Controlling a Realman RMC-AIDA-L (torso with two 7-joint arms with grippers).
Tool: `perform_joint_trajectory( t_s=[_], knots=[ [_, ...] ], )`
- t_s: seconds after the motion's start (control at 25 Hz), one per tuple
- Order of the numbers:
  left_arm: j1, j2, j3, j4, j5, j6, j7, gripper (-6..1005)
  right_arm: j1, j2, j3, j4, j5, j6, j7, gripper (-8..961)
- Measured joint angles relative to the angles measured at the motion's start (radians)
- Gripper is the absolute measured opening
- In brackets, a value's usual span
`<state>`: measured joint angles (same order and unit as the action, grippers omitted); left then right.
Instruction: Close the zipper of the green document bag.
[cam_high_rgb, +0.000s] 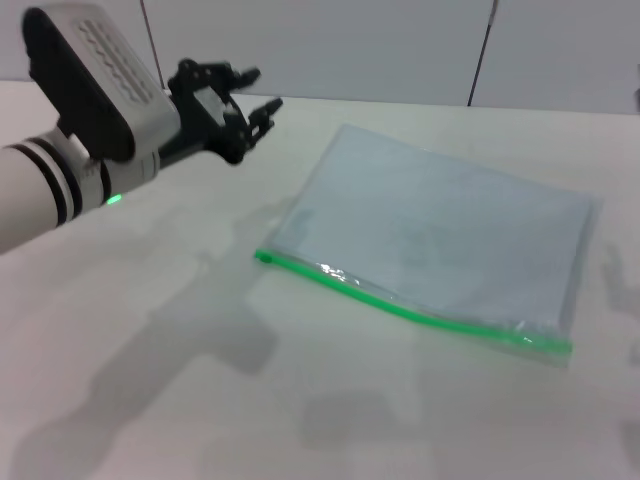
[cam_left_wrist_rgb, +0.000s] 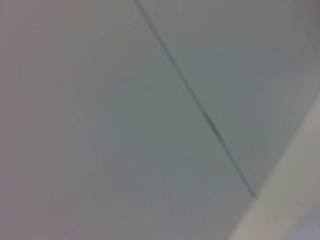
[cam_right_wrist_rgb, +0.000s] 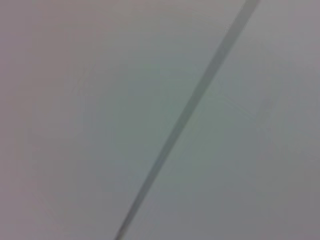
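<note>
Left gripper (cam_high_rgb: 258, 100) has its jaws spread apart, holding nothing, hovering over the counter (cam_high_rgb: 150, 400) up and left of the green document bag (cam_high_rgb: 450, 240). Bag lies flat, well apart from it, with the zipper (cam_high_rgb: 400, 300) along its near edge. Right gripper isn't anywhere in sight.

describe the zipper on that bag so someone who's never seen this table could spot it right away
On the white table lies one flat, pale blue-grey green document bag, to the right of the raised left gripper. The zipper is the thin strip along the bag's near long edge, the only bright green thing there.
</note>
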<state>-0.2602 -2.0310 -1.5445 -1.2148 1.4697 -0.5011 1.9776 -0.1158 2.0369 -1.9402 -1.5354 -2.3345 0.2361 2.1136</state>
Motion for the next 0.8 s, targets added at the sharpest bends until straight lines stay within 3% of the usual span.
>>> perform_joint_trajectory(
  t_s=[0.2,0.36,0.6,0.8],
  knots=[
    [0.006,-0.002,0.001,0.006,-0.264,0.022,0.099,287,0.067,-0.002,-0.154,0.180,0.125,0.398,0.007,492],
    [0.034,-0.004,0.013,0.031,-0.562,-0.024,0.235,467,0.170,-0.004,-0.233,0.332,0.261,0.527,0.038,626],
    [0.048,-0.010,0.063,0.191,-1.013,-0.183,0.574,564,0.362,-0.004,-0.402,0.649,0.488,0.777,0.245,767],
    [0.048,-0.011,0.108,0.298,-1.267,-0.261,0.765,563,0.414,-0.004,-0.466,0.808,0.557,0.900,0.491,850]
  ],
)
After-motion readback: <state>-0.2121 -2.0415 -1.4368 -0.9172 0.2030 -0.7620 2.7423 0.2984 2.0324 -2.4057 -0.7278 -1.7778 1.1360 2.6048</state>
